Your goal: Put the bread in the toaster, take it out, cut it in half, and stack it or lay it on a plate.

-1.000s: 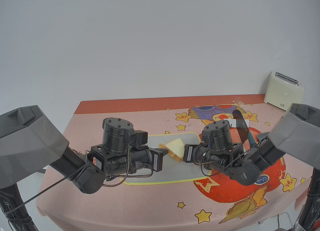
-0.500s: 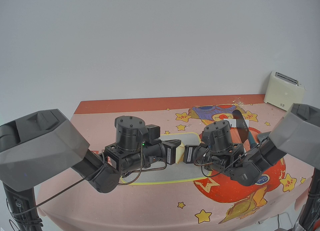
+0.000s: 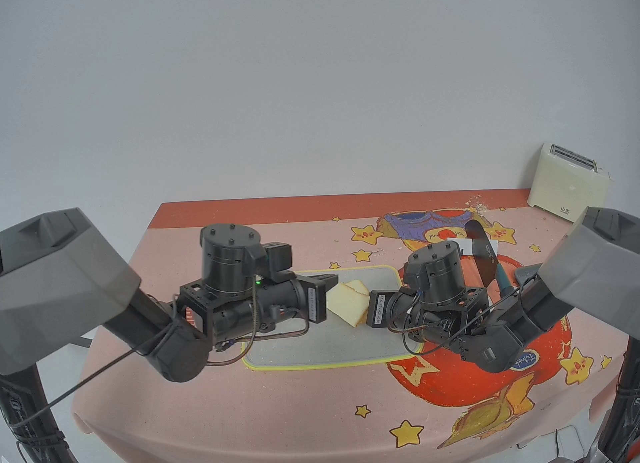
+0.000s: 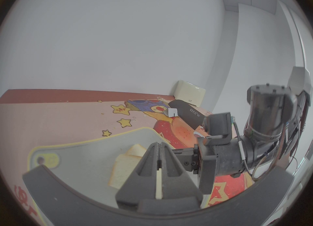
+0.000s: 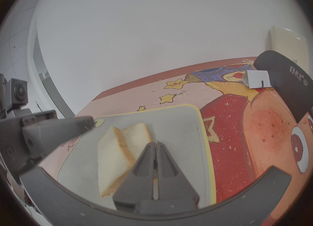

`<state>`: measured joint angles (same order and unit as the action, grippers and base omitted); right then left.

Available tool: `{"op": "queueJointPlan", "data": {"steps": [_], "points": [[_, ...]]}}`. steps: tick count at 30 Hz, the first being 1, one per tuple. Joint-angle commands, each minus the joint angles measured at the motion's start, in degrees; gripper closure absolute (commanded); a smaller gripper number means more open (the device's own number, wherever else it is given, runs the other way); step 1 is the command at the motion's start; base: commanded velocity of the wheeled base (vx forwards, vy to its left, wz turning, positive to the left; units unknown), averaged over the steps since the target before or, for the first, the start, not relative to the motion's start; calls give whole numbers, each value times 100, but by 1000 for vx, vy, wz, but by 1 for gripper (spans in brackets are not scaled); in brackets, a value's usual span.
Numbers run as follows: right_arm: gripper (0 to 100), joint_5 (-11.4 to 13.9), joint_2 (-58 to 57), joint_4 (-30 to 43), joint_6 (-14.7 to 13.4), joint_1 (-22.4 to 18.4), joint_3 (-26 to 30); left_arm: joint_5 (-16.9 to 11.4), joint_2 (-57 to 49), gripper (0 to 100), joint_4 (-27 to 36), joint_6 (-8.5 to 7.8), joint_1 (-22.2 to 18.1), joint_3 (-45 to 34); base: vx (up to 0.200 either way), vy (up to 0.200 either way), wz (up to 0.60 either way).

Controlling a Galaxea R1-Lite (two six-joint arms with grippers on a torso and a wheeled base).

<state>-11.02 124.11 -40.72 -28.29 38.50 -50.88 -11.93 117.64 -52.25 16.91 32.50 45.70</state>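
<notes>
The two bread halves [image 5: 112, 161] sat on the grey cutting board [image 3: 333, 344], one tilted up beside the other. The left gripper [image 4: 158, 148] hung over the board's left part and the right gripper [image 5: 156, 147] was at its right edge, with the bread in between. Both sets of fingers were pinched to a thin slit, not obviously holding anything. The knife [image 3: 483, 251] lay just past the board's right side, and the toaster [image 3: 570, 181] was well beyond that.

A cutting board [image 3: 347, 344] is laid on the counter [image 3: 267, 391]. Two bread halves [image 3: 348, 301] are set on it, one leaned against the other, between the left hand [image 3: 328, 284] and the right hand [image 3: 373, 307]. A knife [image 3: 483, 251] is placed right of the board, a toaster [image 3: 568, 181] farther back.
</notes>
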Motion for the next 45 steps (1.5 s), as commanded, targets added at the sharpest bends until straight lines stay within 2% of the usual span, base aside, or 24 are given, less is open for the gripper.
{"op": "queueJointPlan", "data": {"steps": [1, 4, 7, 15, 25, 45], "points": [[100, -5, -10, -6, -1, 0, -1, -11, -681, 100, 514, 5, -183, -545, 0, 0, 0], [100, -5, -1, -6, -1, -9, -1, -11, -646, 100, 962, 5, -174, -554, 0, 0, 0], [100, -5, 8, -6, -1, 0, -1, -11, -549, 100, 1085, 14, -156, -518, 0, 0, 0], [100, -5, -1, -6, -1, 26, 26, -11, 13, 100, 1076, 14, -130, -202, 0, 0, 0], [100, -5, 34, -6, -1, 35, 35, -2, 321, 100, 1103, 58, 151, 264, 0, 0, 0], [100, -23, -291, -6, 17, -53, 43, 7, 321, 100, 1059, 76, 151, 378, 0, 0, 0]]}}
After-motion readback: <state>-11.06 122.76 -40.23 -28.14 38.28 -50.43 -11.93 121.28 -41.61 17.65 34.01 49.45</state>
